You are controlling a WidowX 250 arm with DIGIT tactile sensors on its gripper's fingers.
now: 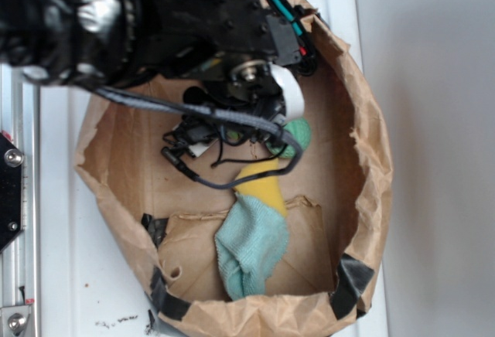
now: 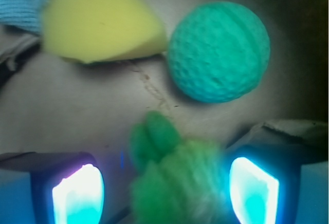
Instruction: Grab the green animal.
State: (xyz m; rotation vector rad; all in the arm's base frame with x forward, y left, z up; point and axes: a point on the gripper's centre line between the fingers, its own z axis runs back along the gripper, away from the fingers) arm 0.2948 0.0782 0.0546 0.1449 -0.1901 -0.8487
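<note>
The black robot arm (image 1: 155, 20) looms closest to the exterior camera, its joints and grey cable hanging over the brown paper bag (image 1: 363, 144), a crumpled, roughly round tub with rolled-down walls patched by black tape. No writing or label can be read anywhere.

Inside the bag, toward its lower edge, lies the light blue cloth (image 1: 251, 252), soft and ribbed, with the smooth yellow sponge (image 1: 263, 186) wedged against its upper end. Just above the sponge sits the teal ball (image 2: 219, 52), round with a pebbled, grooved skin.

In the wrist view the gripper (image 2: 165, 190) stands with its jaws spread apart, the glowing blue-lit fingers (image 2: 78, 193) on either side of the green animal (image 2: 172, 178). The fuzzy green plush sits between them, below the ball; whether either finger touches it cannot be told.
</note>
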